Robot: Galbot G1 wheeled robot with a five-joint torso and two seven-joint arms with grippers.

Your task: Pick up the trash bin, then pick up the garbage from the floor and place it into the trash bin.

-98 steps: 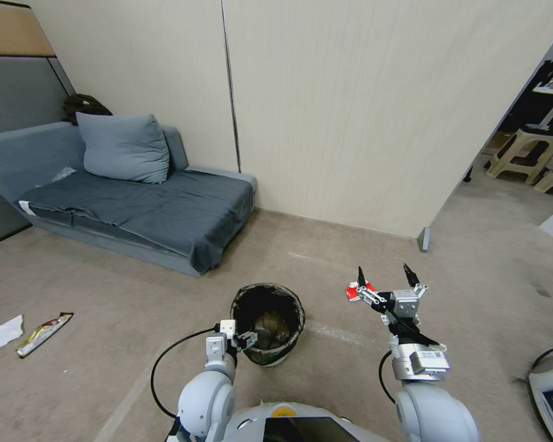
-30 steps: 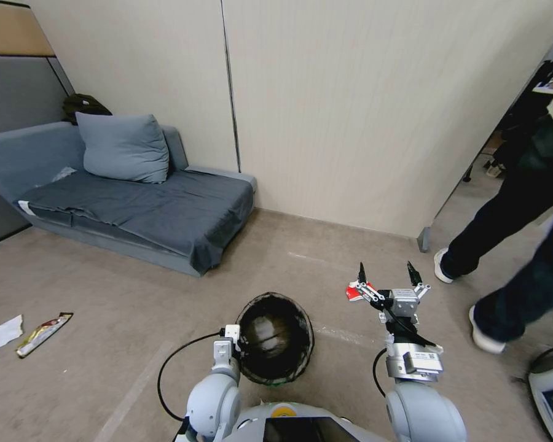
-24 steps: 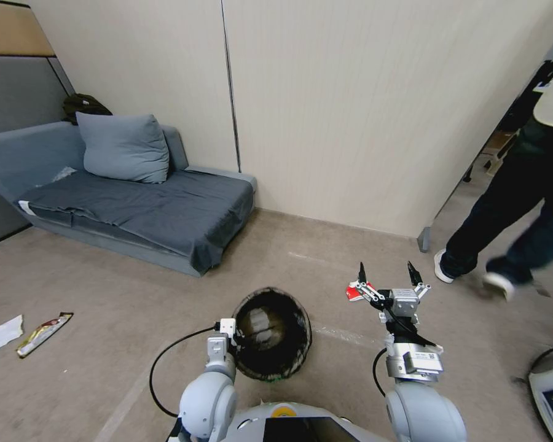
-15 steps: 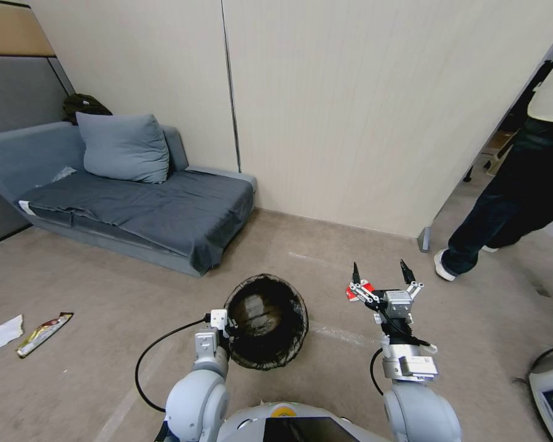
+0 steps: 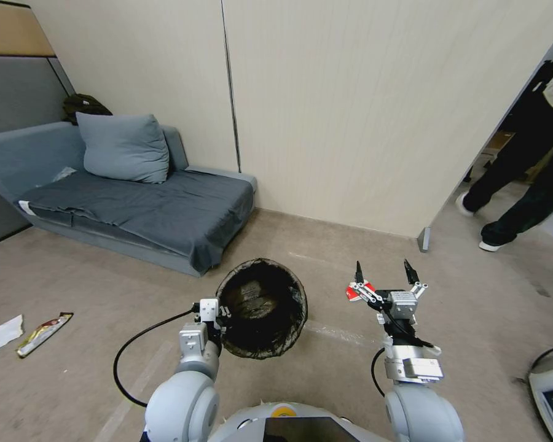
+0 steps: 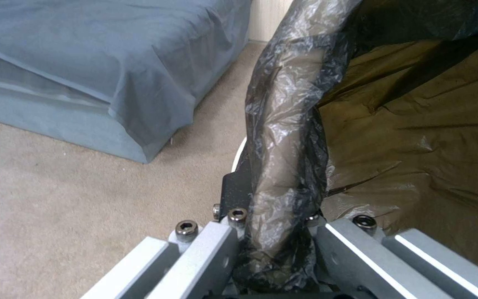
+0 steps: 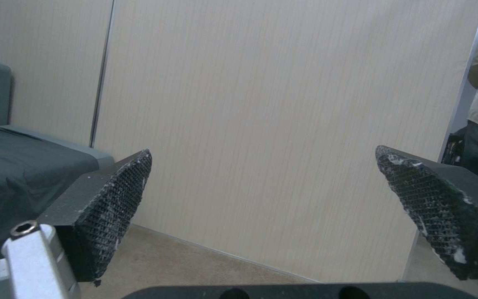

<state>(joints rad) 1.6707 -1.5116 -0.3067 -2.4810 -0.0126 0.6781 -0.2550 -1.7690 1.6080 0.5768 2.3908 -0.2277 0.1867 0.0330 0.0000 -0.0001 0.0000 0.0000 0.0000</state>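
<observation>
Bin lifted, litter next

Head view: left gripper [image 5: 222, 312] pinches the trash bin [image 5: 261, 316] by its left rim, tilted off the floor; right gripper [image 5: 384, 275] hangs spread, a red-and-white wrapper [image 5: 357, 290] just beyond it.

Left wrist view: jaws clamp the bagged rim [image 6: 286, 166].

Right wrist view: pads [image 7: 114, 203] wide apart. Judged next: descend onto the wrapper.

Even, soft indoor light, with no hard shadows or glare. Straight wall [image 5: 381, 110] lines bow near the head view's edges; the walking person's legs [image 5: 522, 184], right of the right gripper [image 5: 381, 273], are motion-blurred.
</observation>
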